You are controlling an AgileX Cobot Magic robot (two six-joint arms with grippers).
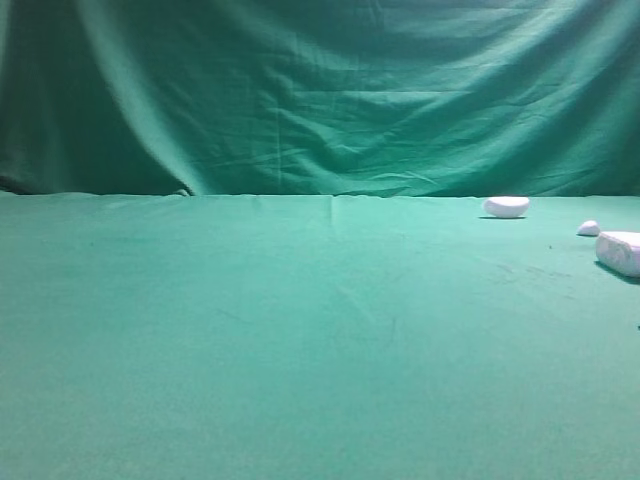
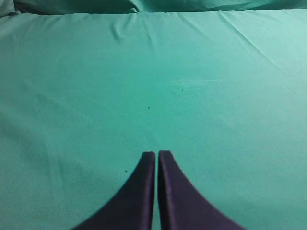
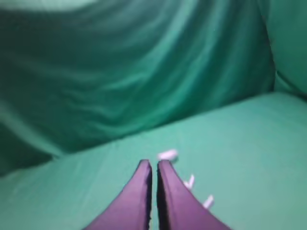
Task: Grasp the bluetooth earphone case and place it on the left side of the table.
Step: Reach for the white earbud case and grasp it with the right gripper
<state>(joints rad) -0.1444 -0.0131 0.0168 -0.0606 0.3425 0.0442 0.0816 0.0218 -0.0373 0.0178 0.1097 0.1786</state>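
Note:
The bluetooth earphone case (image 1: pixel 620 252) is a smooth white oblong lying at the far right edge of the green table (image 1: pixel 300 340), partly cut off by the frame. Neither gripper shows in the exterior high view. In the left wrist view my left gripper (image 2: pixel 156 153) is shut with nothing in it, over bare green cloth (image 2: pixel 192 72). My right gripper (image 3: pixel 154 163) is also shut and holds nothing. Three blurred white pieces lie just past and right of its right finger (image 3: pixel 177 201). I cannot tell which of them is the case.
A flatter white half-moon object (image 1: pixel 506 206) sits at the back right near the backdrop. A tiny white pebble-like piece (image 1: pixel 588 228) lies between it and the case. Draped green cloth (image 1: pixel 320 90) closes off the back of the table.

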